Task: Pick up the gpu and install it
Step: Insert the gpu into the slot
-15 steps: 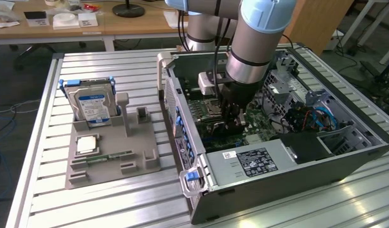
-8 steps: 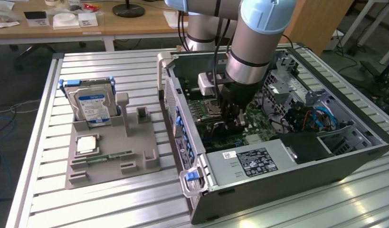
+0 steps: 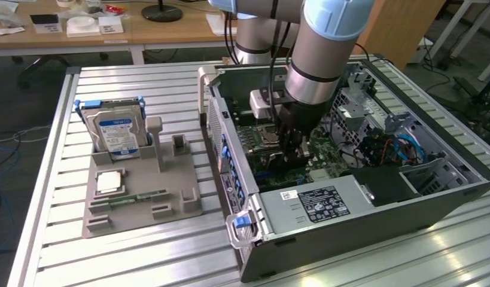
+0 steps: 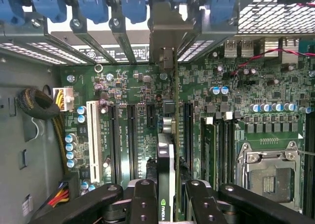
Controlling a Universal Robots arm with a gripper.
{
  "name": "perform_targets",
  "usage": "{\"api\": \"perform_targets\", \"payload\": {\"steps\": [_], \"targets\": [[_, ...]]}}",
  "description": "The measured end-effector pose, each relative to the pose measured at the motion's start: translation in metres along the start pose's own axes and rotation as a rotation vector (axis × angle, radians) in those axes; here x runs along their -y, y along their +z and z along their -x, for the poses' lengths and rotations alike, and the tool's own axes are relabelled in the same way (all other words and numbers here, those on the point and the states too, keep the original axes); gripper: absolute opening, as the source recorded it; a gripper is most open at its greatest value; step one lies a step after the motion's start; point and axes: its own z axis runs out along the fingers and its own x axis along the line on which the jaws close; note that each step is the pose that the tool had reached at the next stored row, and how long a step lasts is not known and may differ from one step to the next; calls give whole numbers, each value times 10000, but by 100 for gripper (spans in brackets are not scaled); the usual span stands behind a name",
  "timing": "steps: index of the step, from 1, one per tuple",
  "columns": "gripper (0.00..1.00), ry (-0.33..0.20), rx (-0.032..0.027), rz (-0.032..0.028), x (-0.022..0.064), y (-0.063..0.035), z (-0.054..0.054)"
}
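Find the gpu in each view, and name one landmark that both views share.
Exterior view: mostly hidden under the tool, over the board inside the case.
Wrist view: gpu edge-on, gripped between the tool's fingers, its bracket toward the case's rear slots.
Shared landmark: CPU socket.

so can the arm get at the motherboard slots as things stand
Probably yes: the case lies open, and the claw, shut on the gpu, hangs right over the slots with nothing visible between.
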Motion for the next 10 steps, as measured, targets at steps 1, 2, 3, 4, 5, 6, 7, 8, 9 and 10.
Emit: {"api": "perform_targets", "payload": {"steps": [1,2,3,4,5,6,7,8,9,10], "targets": [[27,0,0,0,0,1,0],[27,1,9,0,0,3,0],[27,1,22,0,0,5,0],[27,1,37,0,0,8,1],[27,1,48,1,0,9,1],[27,1,51,2,0,9,0],[27,1,51,2,0,9,0],[27,1,52,2,0,13,0],[27,0,53,2,0,18,0],[27,1,53,2,0,25,0]]}}
